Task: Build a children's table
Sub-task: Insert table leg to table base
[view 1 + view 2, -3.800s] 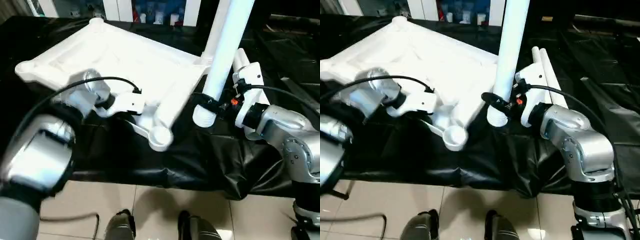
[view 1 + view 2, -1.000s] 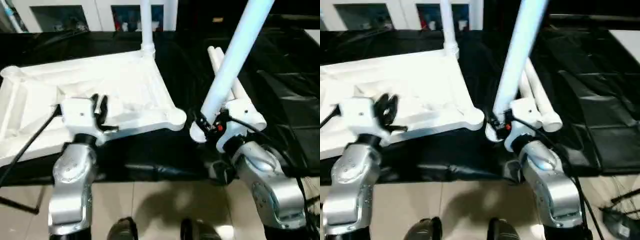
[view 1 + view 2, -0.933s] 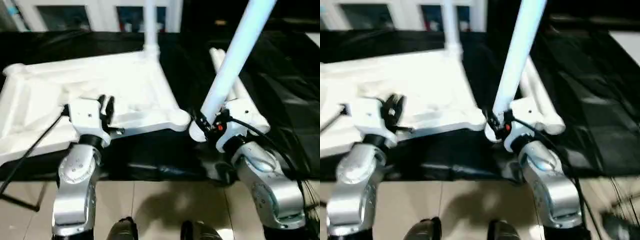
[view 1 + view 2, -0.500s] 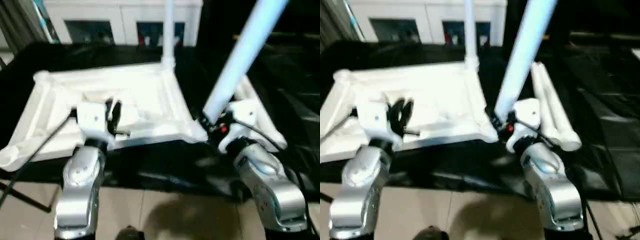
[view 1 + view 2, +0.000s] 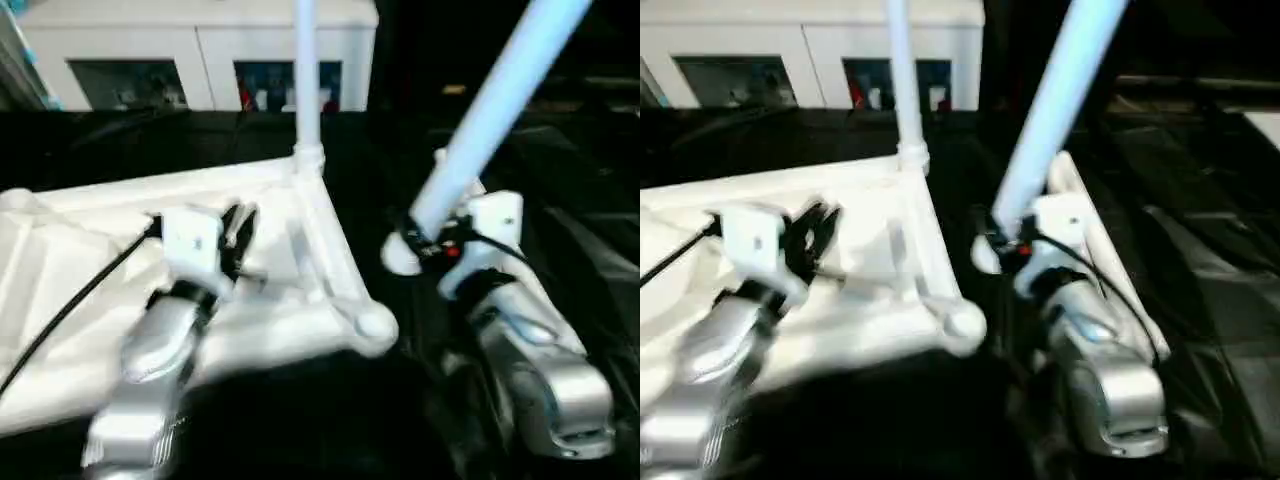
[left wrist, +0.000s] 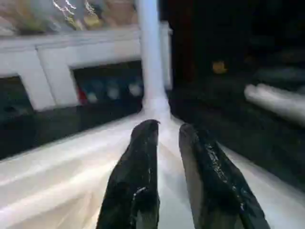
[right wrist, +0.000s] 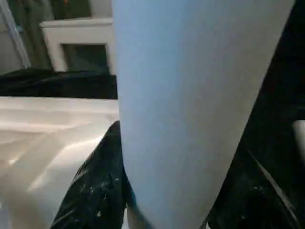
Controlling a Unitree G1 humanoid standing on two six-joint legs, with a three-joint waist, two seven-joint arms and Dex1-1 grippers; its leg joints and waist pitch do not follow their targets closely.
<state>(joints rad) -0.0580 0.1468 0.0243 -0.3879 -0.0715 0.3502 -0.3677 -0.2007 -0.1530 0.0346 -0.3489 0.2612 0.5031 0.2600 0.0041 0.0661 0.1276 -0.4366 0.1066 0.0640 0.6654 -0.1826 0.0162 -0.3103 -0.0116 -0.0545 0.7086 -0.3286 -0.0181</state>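
The white tabletop (image 5: 90, 290) lies upside down on the black-covered table, ribs up. One white leg (image 5: 305, 80) stands upright in its far corner socket. The near corner socket (image 5: 372, 325) is bare. My left gripper (image 5: 238, 228) hovers over the tabletop's underside, its black fingers (image 6: 143, 162) a narrow gap apart with nothing between them. To the right of the tabletop, my right gripper (image 5: 412, 238) is shut on the lower end of another leg (image 5: 495, 95). That leg slants up and to the right. Its flared end (image 5: 398, 258) hangs beyond the near corner socket.
More white legs (image 5: 1087, 215) lie on the black sheet (image 5: 570, 240) behind my right wrist. A white cabinet (image 5: 200, 45) with dark openings stands along the back.
The whole picture has shifted and drawn closer, so the camera moved. The held leg's end now sits farther back from the near corner socket than half a second ago. Both grippers keep their state.
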